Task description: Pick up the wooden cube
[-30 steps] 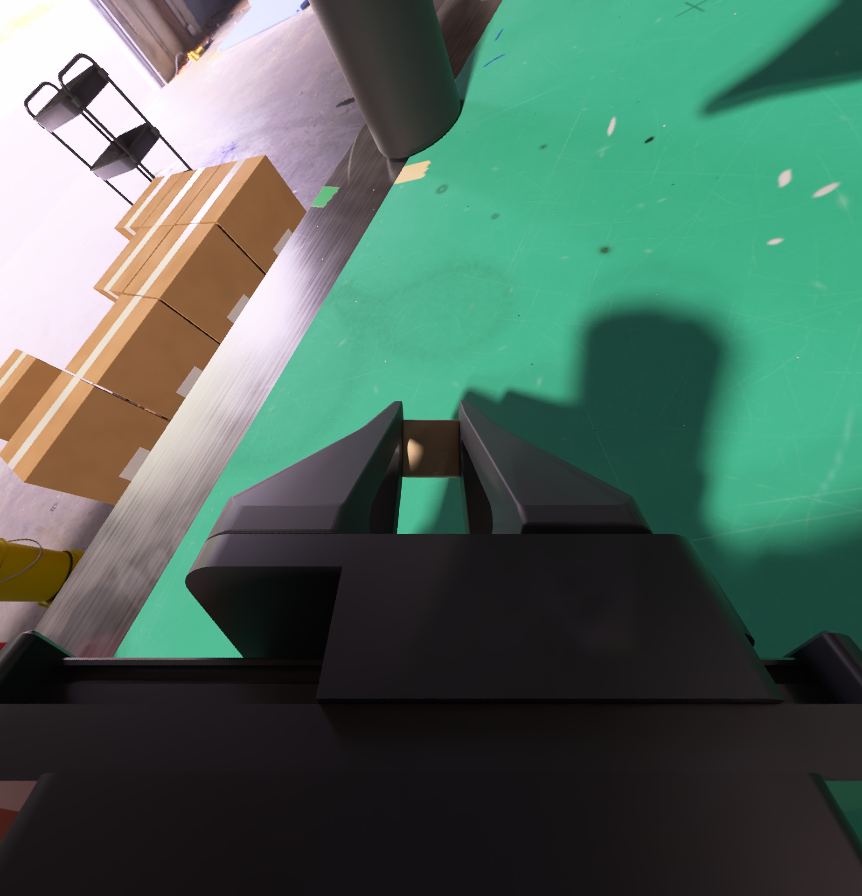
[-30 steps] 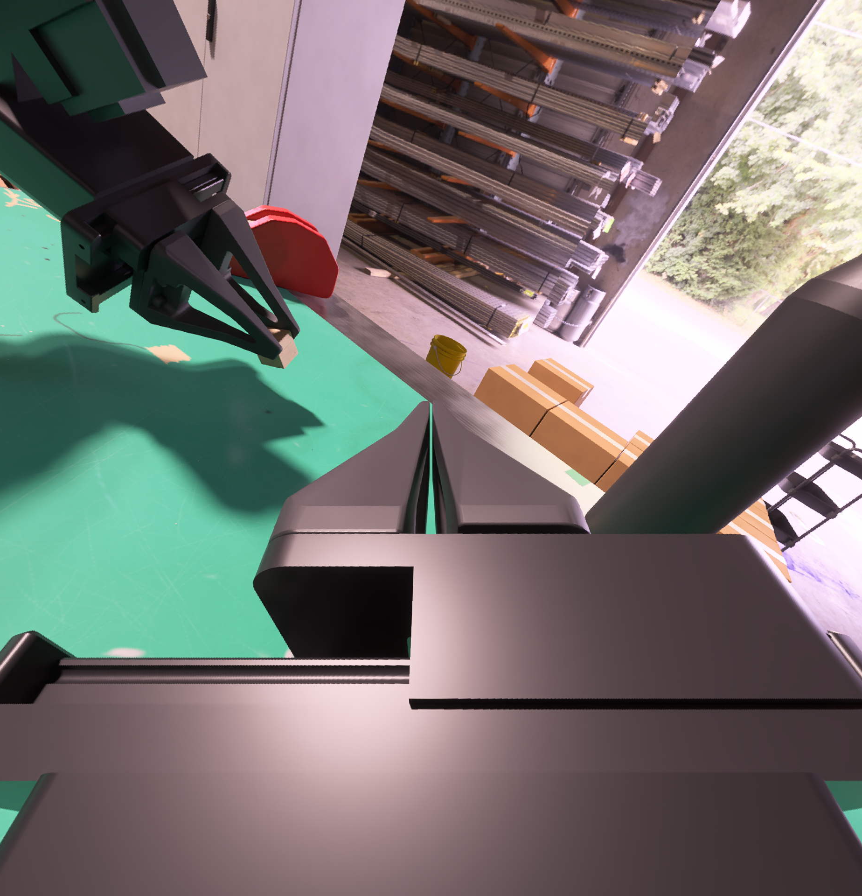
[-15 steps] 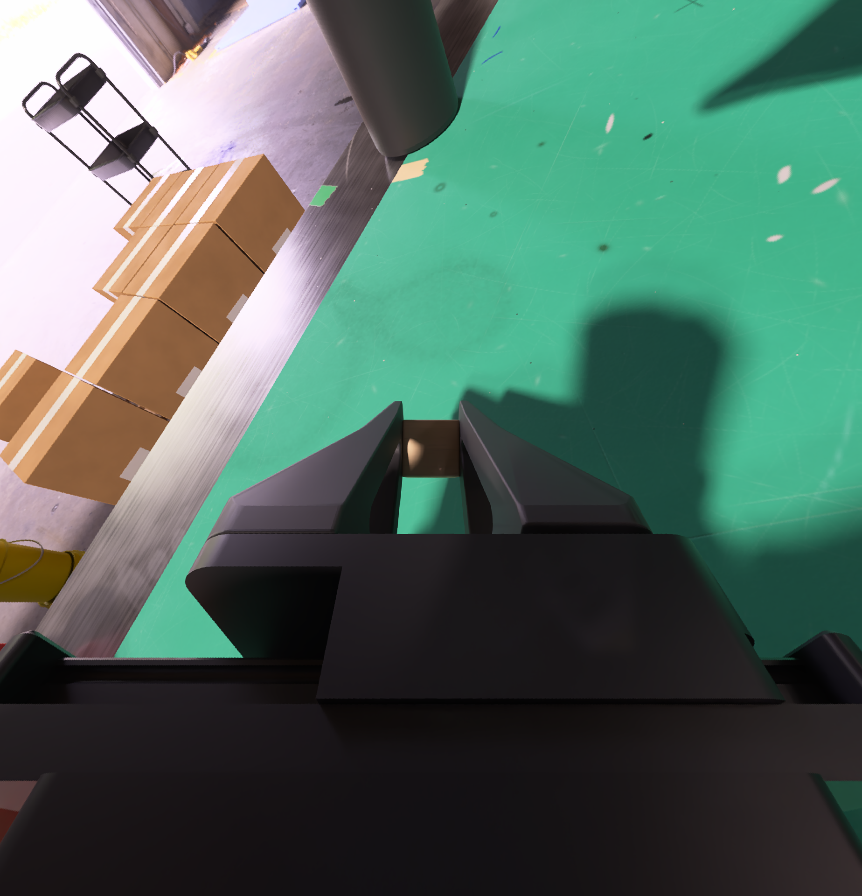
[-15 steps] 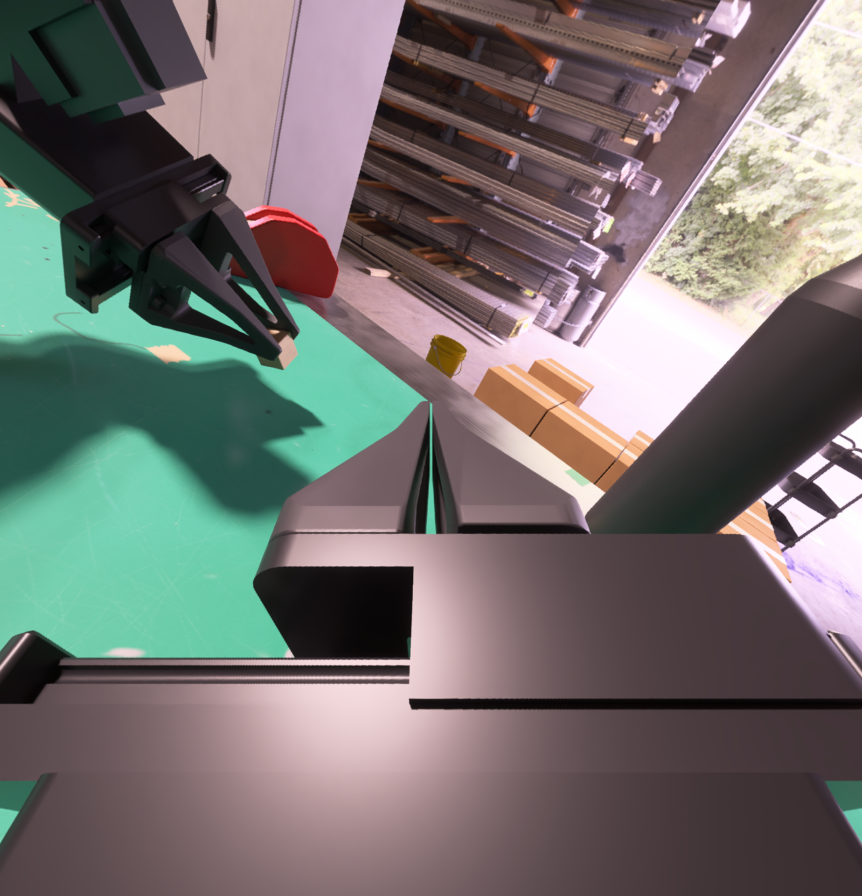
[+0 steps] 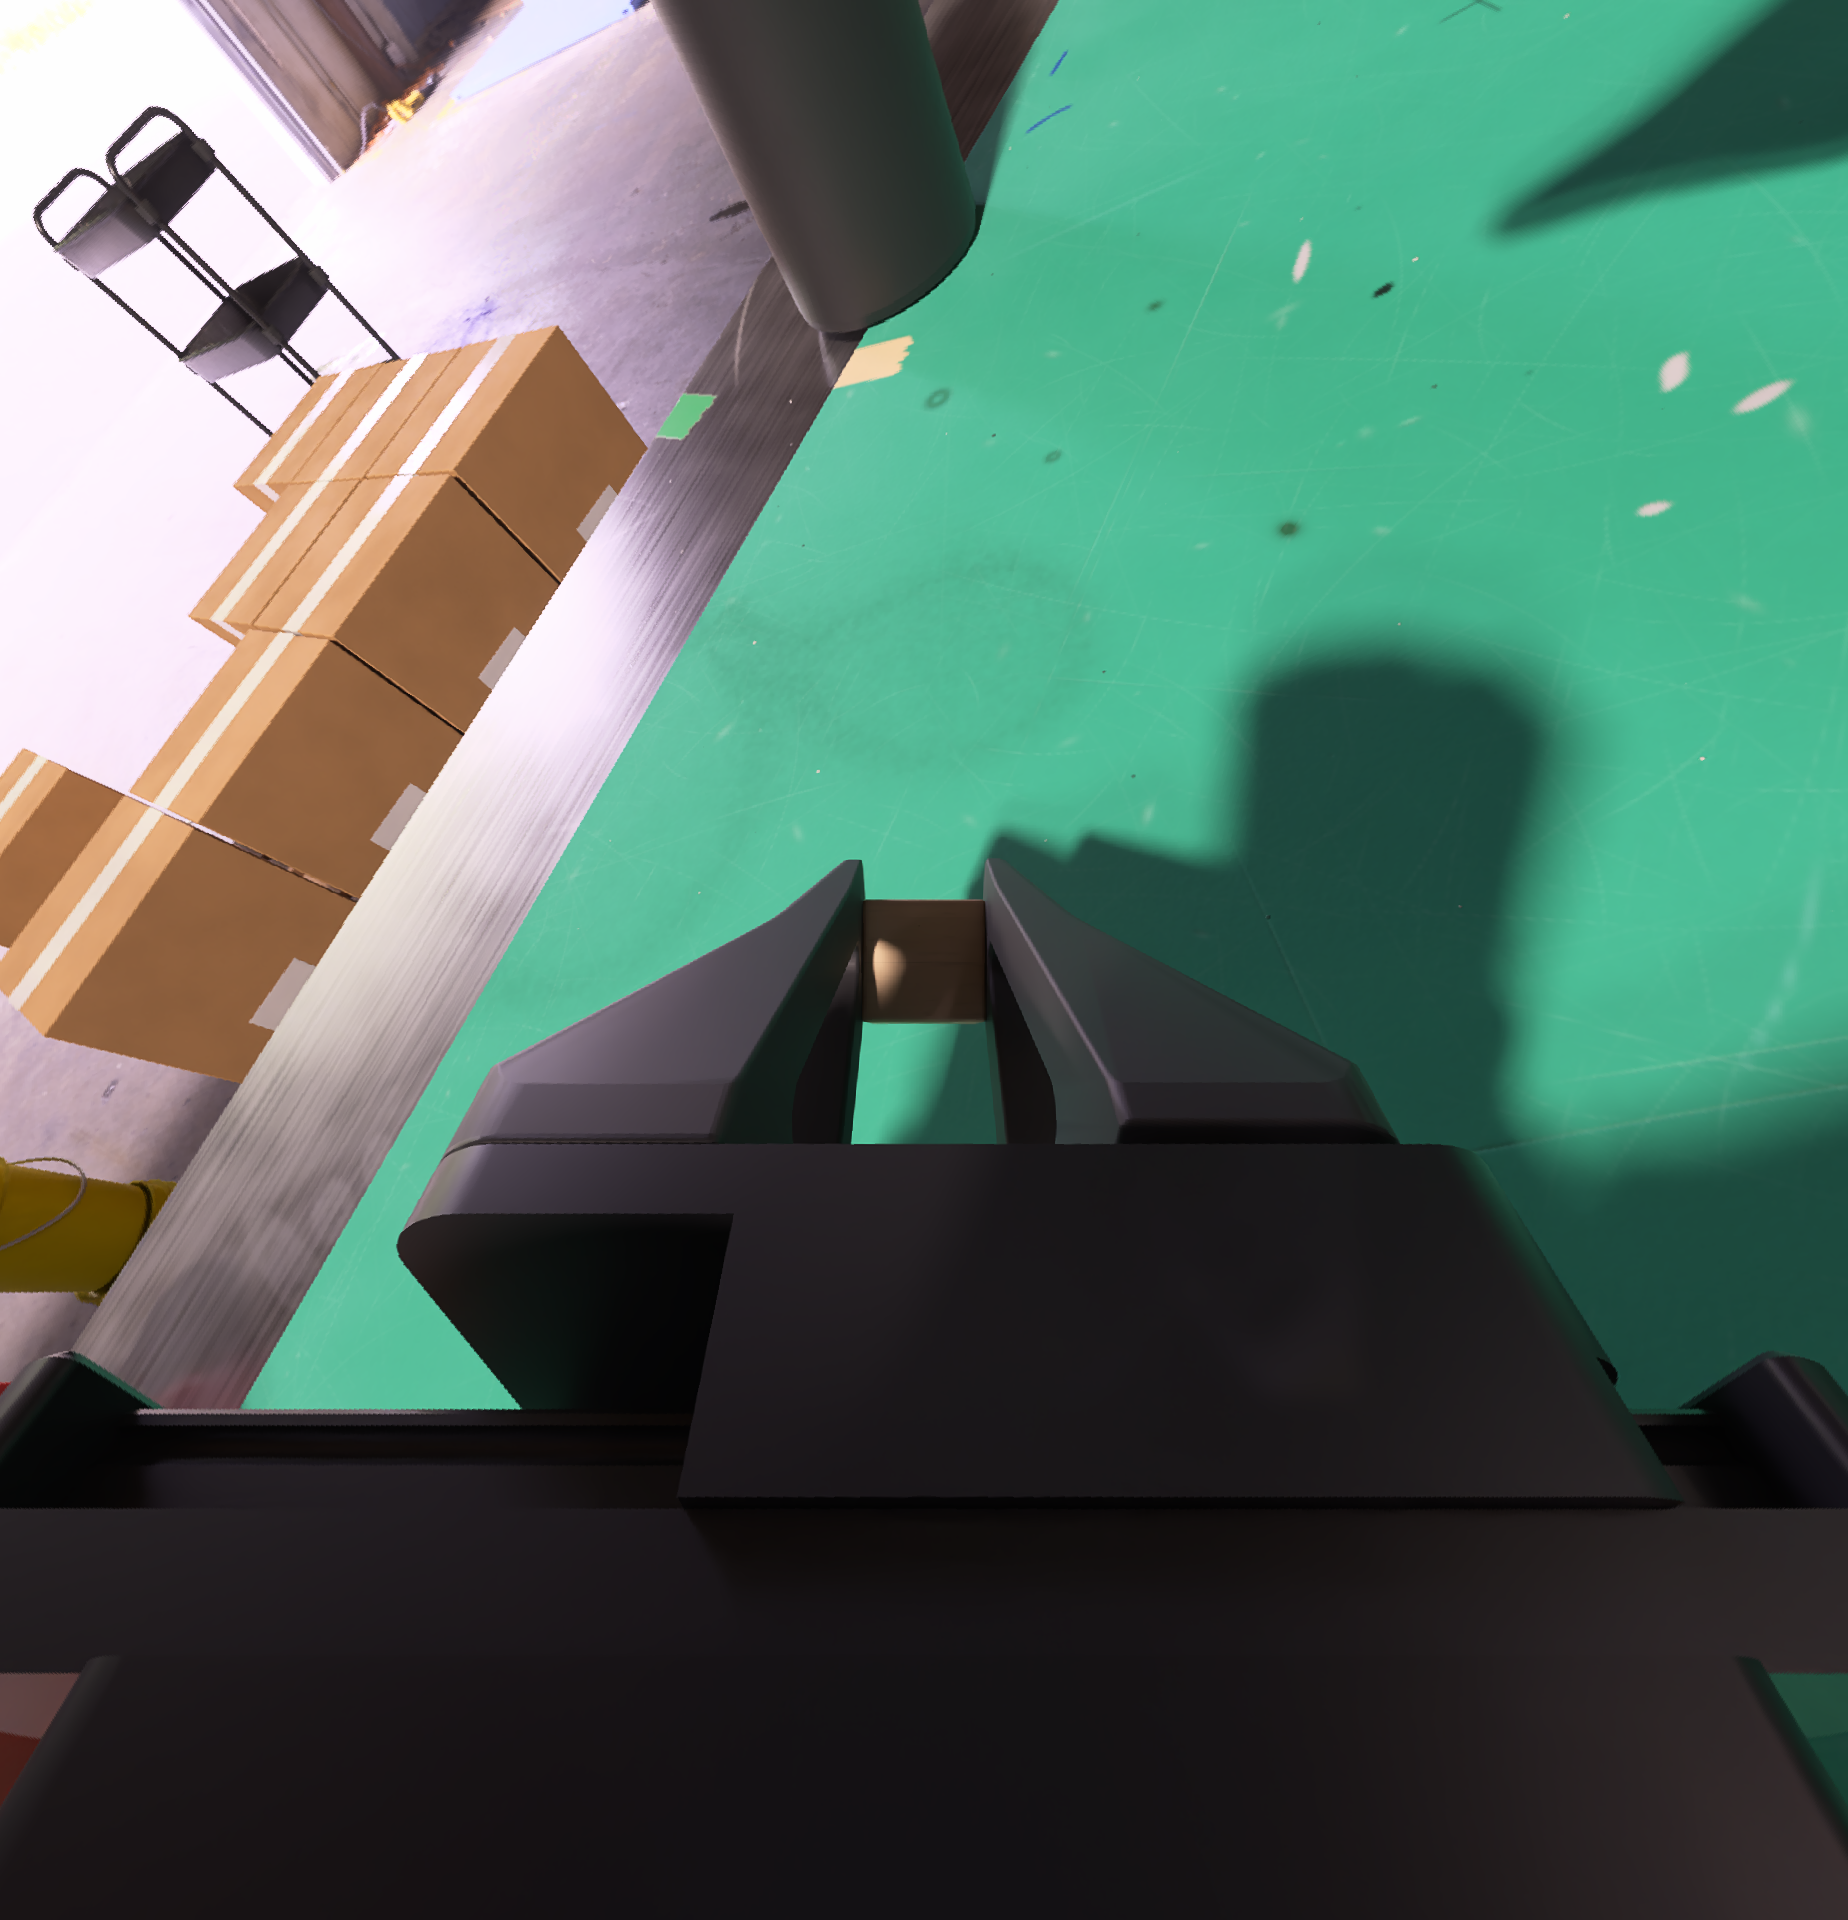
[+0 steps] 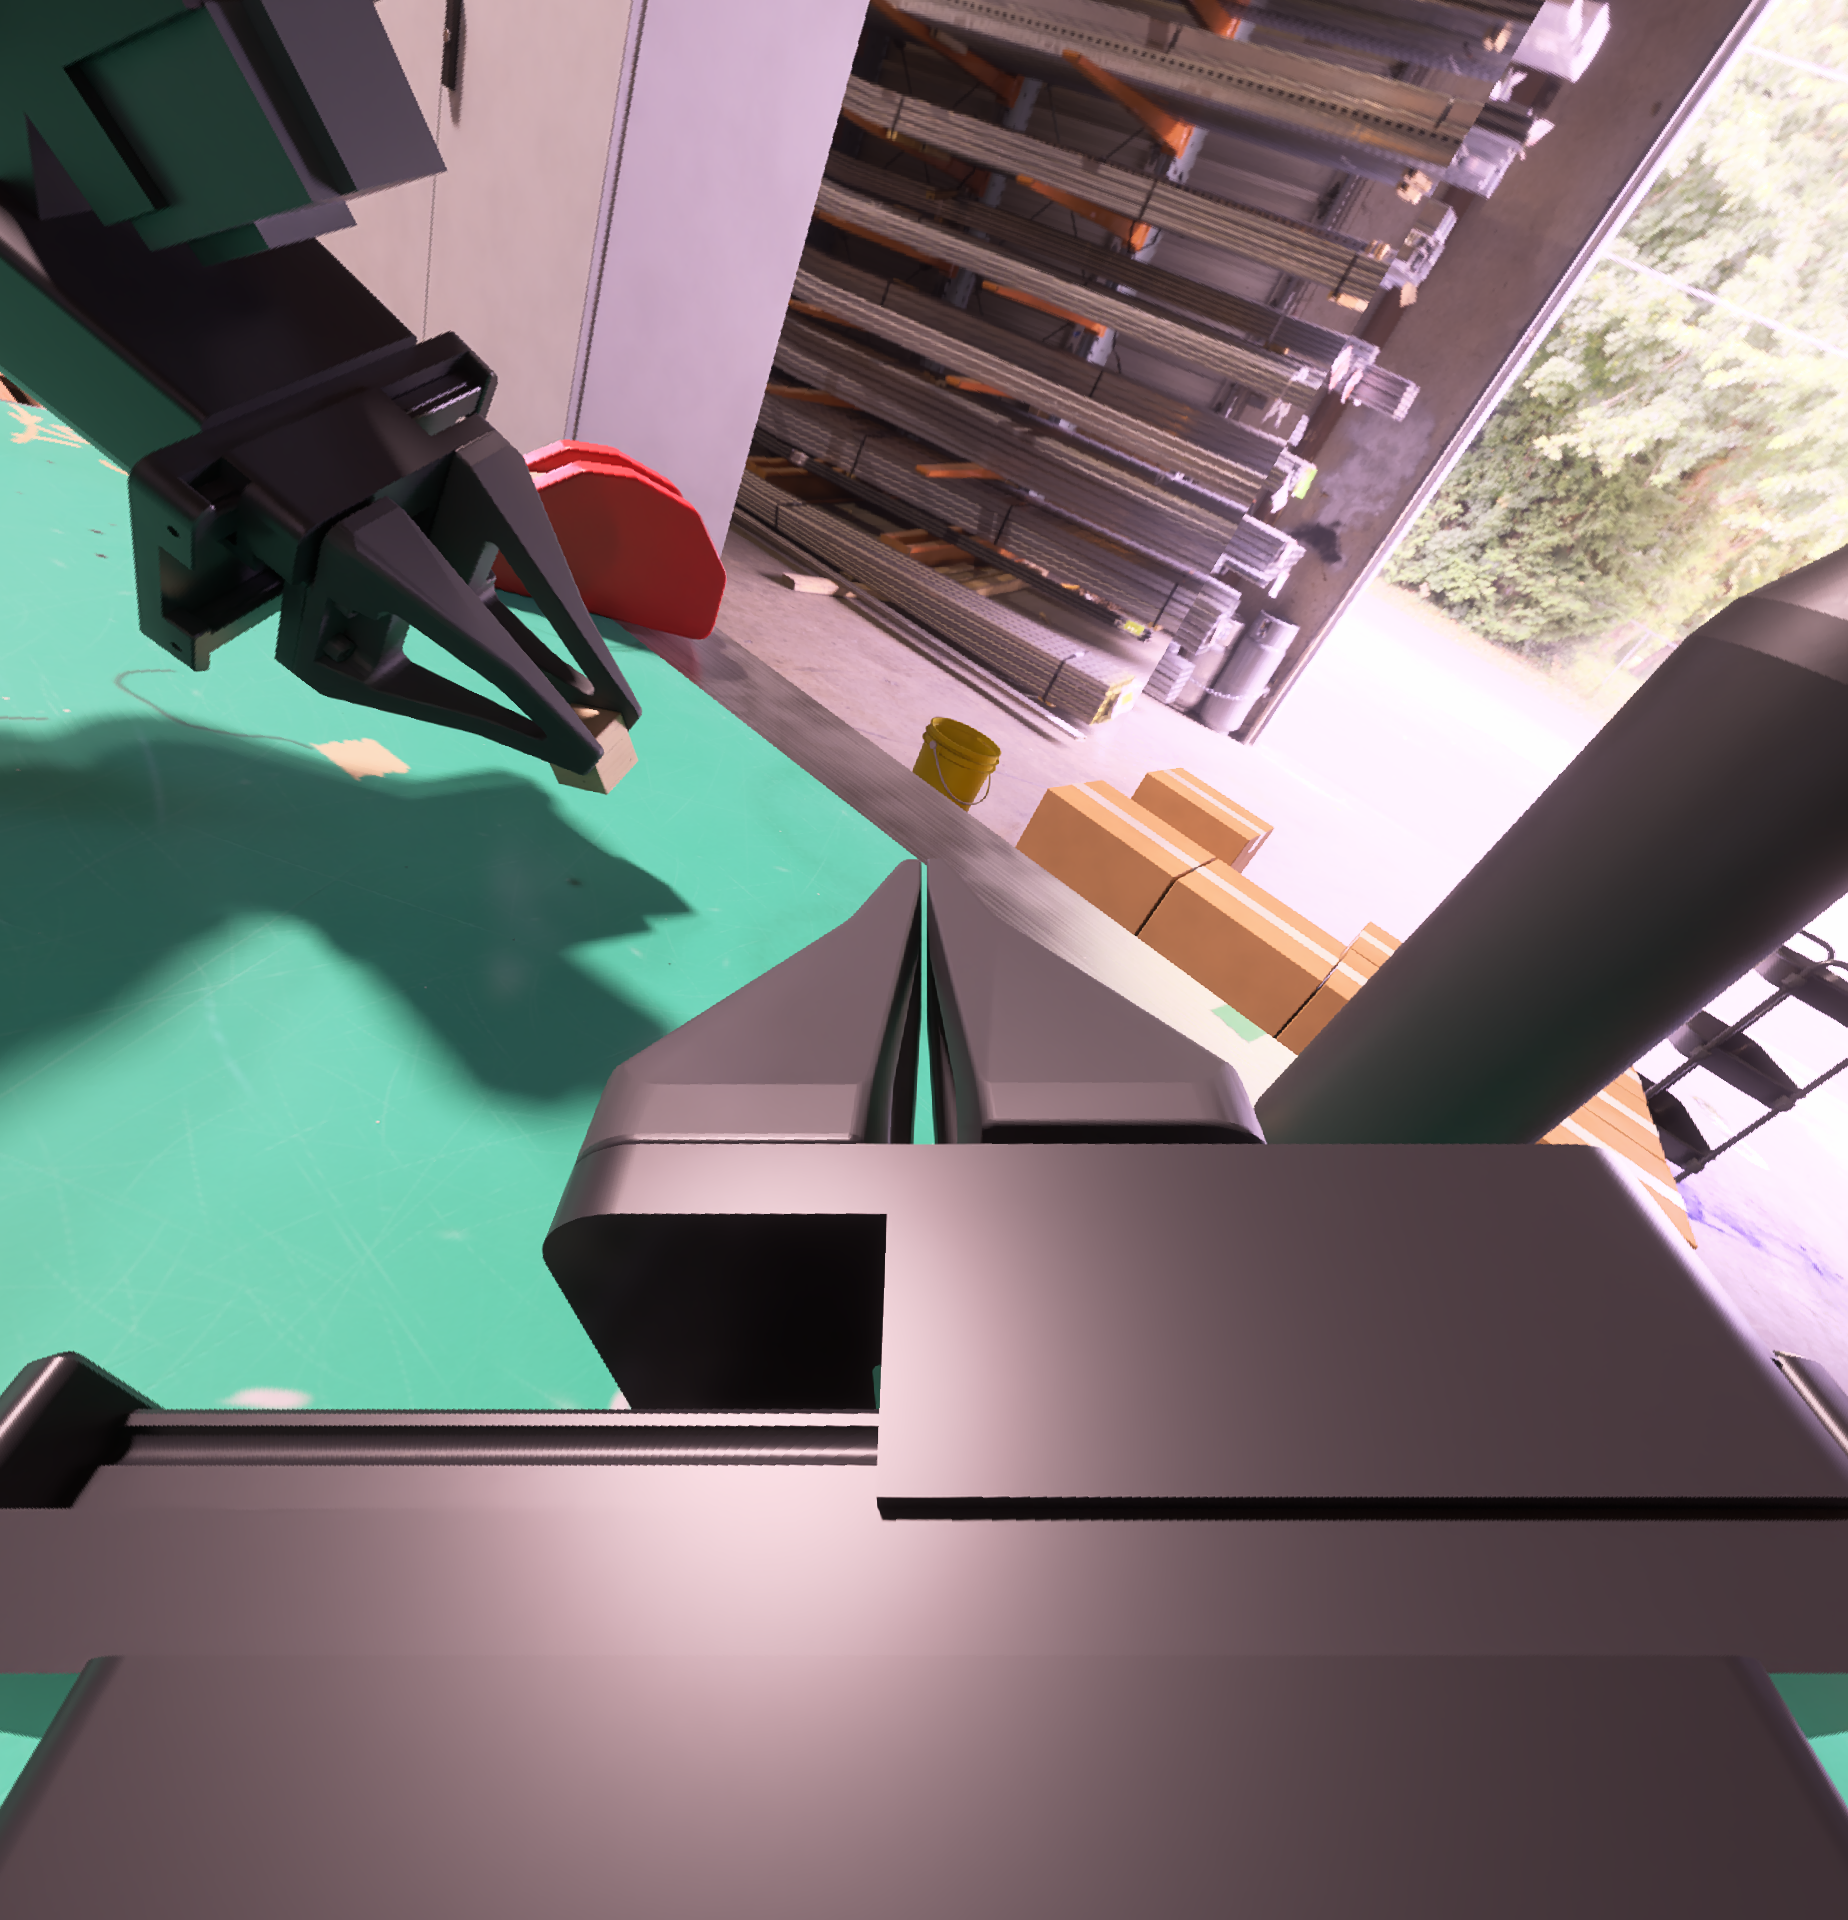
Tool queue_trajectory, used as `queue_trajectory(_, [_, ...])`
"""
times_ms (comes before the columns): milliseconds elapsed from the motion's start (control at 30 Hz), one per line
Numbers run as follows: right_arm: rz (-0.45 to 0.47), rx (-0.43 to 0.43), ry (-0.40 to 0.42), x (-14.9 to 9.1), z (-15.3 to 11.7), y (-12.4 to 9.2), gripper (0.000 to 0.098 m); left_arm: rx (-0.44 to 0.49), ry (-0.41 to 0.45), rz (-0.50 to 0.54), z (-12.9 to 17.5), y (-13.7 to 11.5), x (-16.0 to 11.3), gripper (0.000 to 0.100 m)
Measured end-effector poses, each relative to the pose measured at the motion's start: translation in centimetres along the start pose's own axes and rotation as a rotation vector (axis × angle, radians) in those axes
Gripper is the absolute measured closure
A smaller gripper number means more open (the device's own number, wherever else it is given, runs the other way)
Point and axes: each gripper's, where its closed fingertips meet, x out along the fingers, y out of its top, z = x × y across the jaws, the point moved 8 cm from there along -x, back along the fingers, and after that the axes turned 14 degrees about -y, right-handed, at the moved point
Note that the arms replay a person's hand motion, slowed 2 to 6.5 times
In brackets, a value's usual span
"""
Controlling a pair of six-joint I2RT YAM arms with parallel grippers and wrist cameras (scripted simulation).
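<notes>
A small wooden cube (image 5: pixel 925 961) sits clamped between the tips of my left gripper (image 5: pixel 923 883), held above the green table mat (image 5: pixel 1211 582). In the right wrist view the same cube (image 6: pixel 610 756) shows at the tips of the left gripper (image 6: pixel 587 743), clear of the mat with its shadow below. My right gripper (image 6: pixel 921 873) is shut and empty, its fingers pressed together, hovering over the mat near the table's edge, apart from the cube.
A grey arm column (image 5: pixel 837 156) stands at the table's metal edge (image 5: pixel 463 935). Off the table are cardboard boxes (image 5: pixel 307 707), a yellow bucket (image 6: pixel 956 762), a red object (image 6: pixel 613 540), a black rack (image 5: pixel 193 260) and metal shelving (image 6: pixel 1055 343).
The left gripper with the cube has shifted very slightly; the right gripper has not moved.
</notes>
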Motion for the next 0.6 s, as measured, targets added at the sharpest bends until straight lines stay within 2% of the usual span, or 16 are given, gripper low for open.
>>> queue_trajectory(600, [0.001,0.0,0.0,0.0,0.01,0.01,0.097,-0.01,-0.03,0.008,0.06,0.23,0.02,0.081])
